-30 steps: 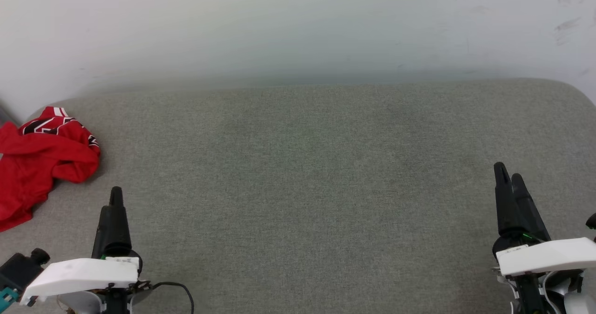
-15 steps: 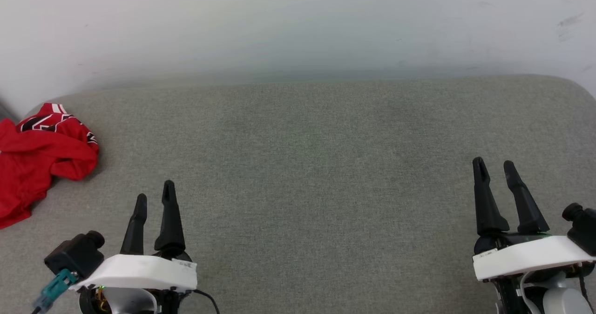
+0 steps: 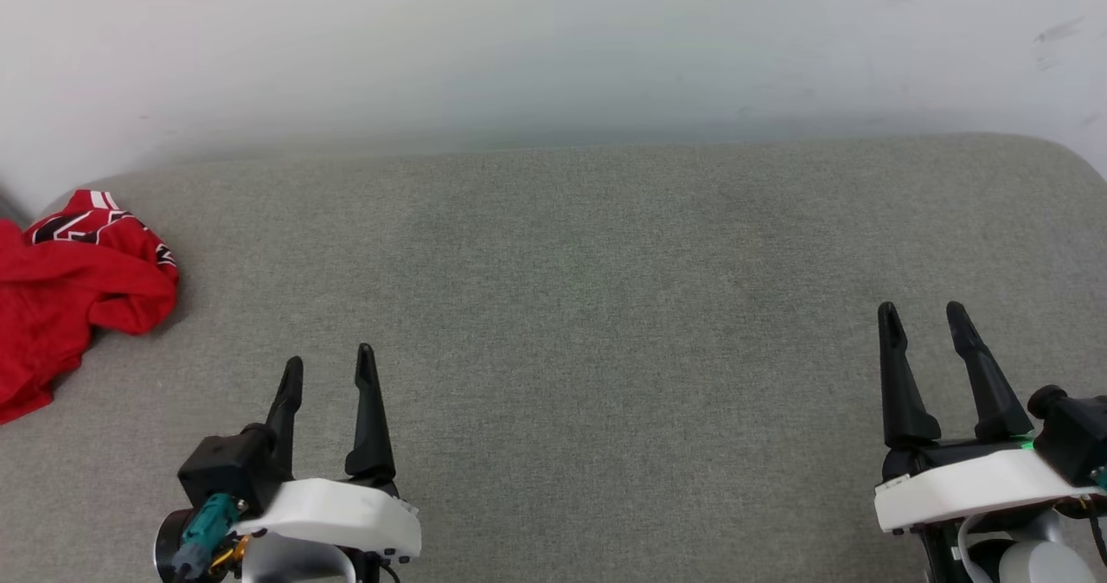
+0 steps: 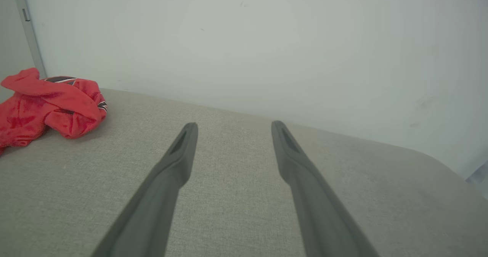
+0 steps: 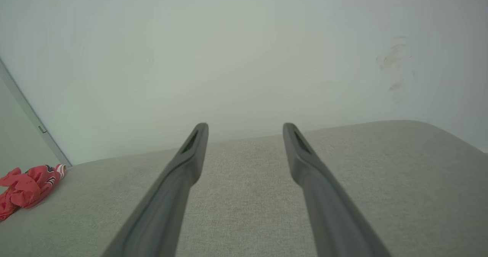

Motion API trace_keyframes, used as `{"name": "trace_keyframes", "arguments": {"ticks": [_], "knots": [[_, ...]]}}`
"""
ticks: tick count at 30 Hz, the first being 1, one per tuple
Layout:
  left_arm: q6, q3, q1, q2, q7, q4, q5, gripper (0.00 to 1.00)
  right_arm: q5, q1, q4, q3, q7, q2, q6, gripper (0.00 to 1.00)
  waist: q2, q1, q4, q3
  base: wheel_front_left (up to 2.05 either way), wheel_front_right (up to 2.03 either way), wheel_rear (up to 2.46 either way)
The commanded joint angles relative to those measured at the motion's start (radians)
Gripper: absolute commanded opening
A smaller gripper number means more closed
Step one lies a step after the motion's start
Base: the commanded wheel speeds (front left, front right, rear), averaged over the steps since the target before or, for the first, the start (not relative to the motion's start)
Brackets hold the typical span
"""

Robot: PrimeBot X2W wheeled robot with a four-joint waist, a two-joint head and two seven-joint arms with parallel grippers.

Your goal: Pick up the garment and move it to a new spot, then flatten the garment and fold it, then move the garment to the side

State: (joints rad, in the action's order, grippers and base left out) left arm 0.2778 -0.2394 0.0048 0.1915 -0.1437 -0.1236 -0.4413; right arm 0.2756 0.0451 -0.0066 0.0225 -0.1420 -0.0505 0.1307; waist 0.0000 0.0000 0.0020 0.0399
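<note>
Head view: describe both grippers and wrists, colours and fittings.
The left gripper and right gripper each have two long, tapering black fingers on a white wrist shell with a black camera block. A teal plug sits at the left one; a green light glows on the right.

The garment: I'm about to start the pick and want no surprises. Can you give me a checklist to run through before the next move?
1. The garment is located: it lies crumpled at the far left of the grey cushion: ok.
2. The left gripper is open and empty: ok.
3. The right gripper is open and empty: ok.
4. The way from the left gripper to the garment is bare cushion: ok.
5. The whole garment is in sight: it runs off the left edge of the head view: cannot tell.
</note>
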Motion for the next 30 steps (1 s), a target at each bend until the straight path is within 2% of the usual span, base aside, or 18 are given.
{"name": "trace_keyframes", "arguments": {"ticks": [1, 6, 12, 17, 22, 24, 27, 30], "knots": [[0.02, -0.021, -0.022, 0.016, -0.008, -0.012, 0.025, 1.0, -0.032, 0.007, -0.011, -0.001, -0.01, 0.0, 0.0, 1.0, 0.0, 0.0, 0.0, -0.001, 0.0, 0.0, 0.0], [0.093, -0.108, -0.031, 0.064, -0.022, -0.001, 0.078, 1.0, -0.104, 0.003, -0.013, -0.011, -0.022, 0.0, 0.0, 1.0, 0.0, 0.0, -0.002, -0.003, 0.0, 0.0, 0.0], [0.156, -0.198, -0.051, 0.105, -0.036, 0.014, 0.125, 1.0, -0.185, -0.001, -0.01, -0.034, -0.037, 0.0, 0.0, 1.0, 0.0, 0.0, -0.002, -0.004, 0.0, 0.0, 0.0], [0.185, -0.22, -0.052, 0.106, -0.048, -0.012, 0.112, 1.0, -0.21, -0.001, -0.022, -0.042, -0.049, 0.0, 0.0, 1.0, 0.0, 0.0, -0.001, -0.005, 0.0, 0.0, 0.0], [0.157, -0.17, -0.017, 0.078, -0.058, -0.068, 0.086, 1.0, -0.174, -0.008, -0.036, -0.034, -0.06, 0.0, 0.0, 1.0, 0.0, 0.0, 0.0, -0.007, 0.0, 0.0, 0.0], [0.127, -0.129, 0.004, 0.057, -0.063, -0.083, 0.076, 1.0, -0.158, -0.011, -0.038, -0.032, -0.064, 0.0, 0.0, 1.0, 0.0, 0.0, 0.0, -0.008, 0.0, 0.0, 0.0], [0.053, -0.073, 0.042, 0.019, -0.069, -0.083, 0.059, 1.0, -0.139, -0.019, -0.029, -0.019, -0.071, 0.0, 0.0, 1.0, 0.0, 0.0, -0.001, -0.011, 0.0, 0.0, 0.0], [-0.062, -0.004, 0.076, -0.02, -0.075, -0.047, 0.048, 1.0, -0.129, -0.028, -0.009, -0.014, -0.077, 0.0, 0.0, 1.0, 0.0, 0.0, -0.003, -0.016, 0.0, 0.0, 0.0]]}}
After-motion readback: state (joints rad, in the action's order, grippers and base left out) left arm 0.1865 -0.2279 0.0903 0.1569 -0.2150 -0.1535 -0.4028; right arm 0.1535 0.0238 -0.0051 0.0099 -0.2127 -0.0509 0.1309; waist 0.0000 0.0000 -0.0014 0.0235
